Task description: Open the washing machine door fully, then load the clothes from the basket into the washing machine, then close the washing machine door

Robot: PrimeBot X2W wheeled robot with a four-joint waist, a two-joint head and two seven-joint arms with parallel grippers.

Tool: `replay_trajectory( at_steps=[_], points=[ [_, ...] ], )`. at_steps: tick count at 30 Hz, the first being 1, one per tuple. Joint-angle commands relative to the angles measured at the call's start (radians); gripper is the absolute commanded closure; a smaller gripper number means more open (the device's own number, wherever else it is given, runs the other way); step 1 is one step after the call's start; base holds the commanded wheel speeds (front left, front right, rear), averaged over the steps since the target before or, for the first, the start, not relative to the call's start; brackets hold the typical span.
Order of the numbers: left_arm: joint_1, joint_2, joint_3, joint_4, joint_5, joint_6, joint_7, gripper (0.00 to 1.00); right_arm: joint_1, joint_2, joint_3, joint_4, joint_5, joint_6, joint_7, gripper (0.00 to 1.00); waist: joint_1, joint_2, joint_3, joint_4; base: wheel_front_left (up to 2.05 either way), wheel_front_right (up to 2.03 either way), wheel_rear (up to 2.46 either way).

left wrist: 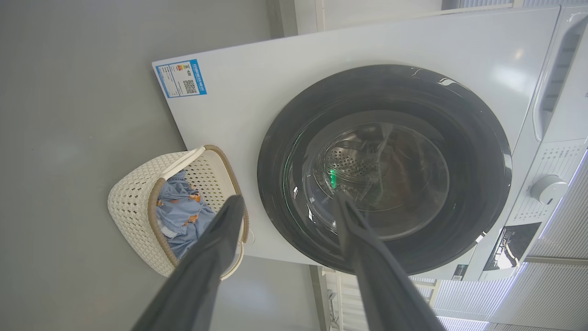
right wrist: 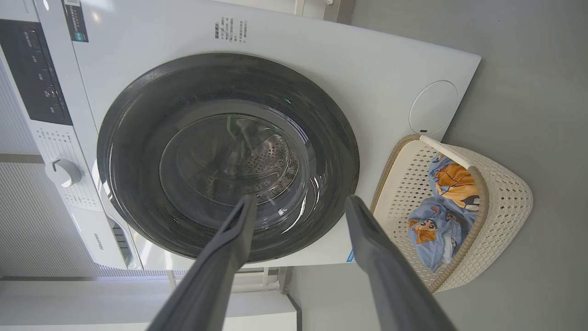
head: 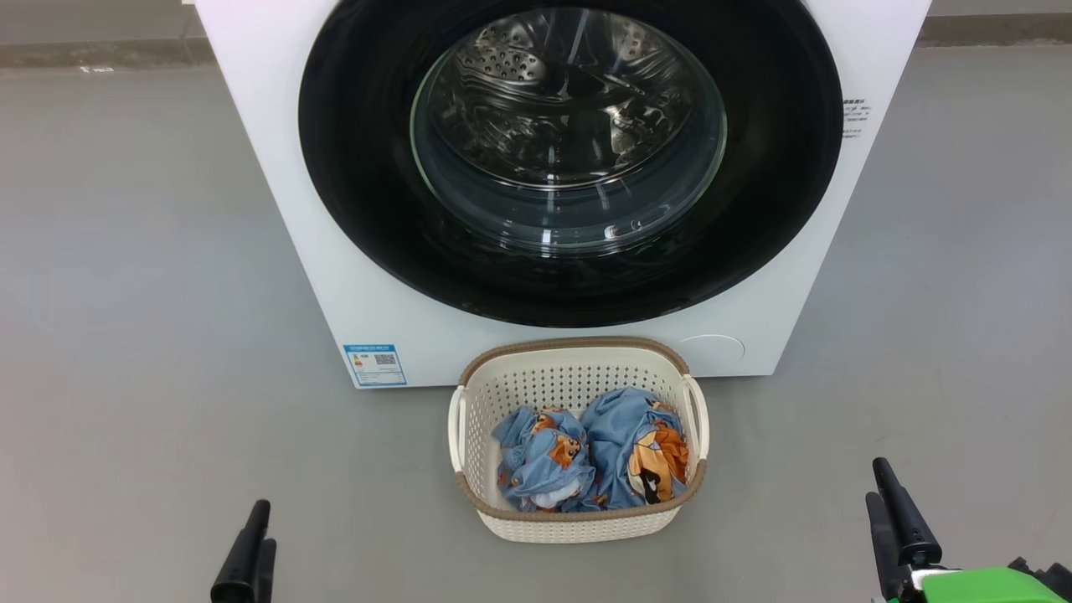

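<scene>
Honestly, neither arm had hold of anything: the left gripper (left wrist: 288,198) had its two dark fingers spread wide with nothing between them, and the right gripper (right wrist: 301,197) was the same, wide apart and empty, both well short of the washing machine (head: 276,209). The washing machine door (head: 569,289) sat shut against the front of the washing machine, and I couldn't make out a handle or latch anywhere on that glossy black rim. So my first worry was a fingertip skating off the rim, or poking the glass bowl, instead of catching an edge. The basket (head: 578,523) stood on the floor (head: 126,377) right in front of the washing machine, just below the door, with the clothes (head: 611,452) bundled inside it. That's the other trap, I reckon: an arm reaching low for the door could shove the basket. And if the door only got half open, a loose bundle could snag on it or drop short of the washing machine.
</scene>
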Motion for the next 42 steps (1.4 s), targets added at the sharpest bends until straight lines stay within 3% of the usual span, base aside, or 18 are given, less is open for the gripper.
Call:
replay_trajectory(
  at_steps=[1,42],
  points=[
    [-0.022,0.015,0.005,-0.031,0.015,-0.001,-0.011,0.0,-0.014,-0.017,0.004,-0.029,-0.015,0.0,-0.006,0.0,-0.0001,0.0,0.0,0.0,0.0,0.0,0.0],
    [-0.01,0.022,-0.044,-0.092,0.588,0.014,-0.132,0.0,0.009,-0.077,0.054,-0.03,-0.5,-0.001,-0.126,0.0,-0.0001,0.0,0.002,0.014,0.0,0.0,0.0]
  ],
)
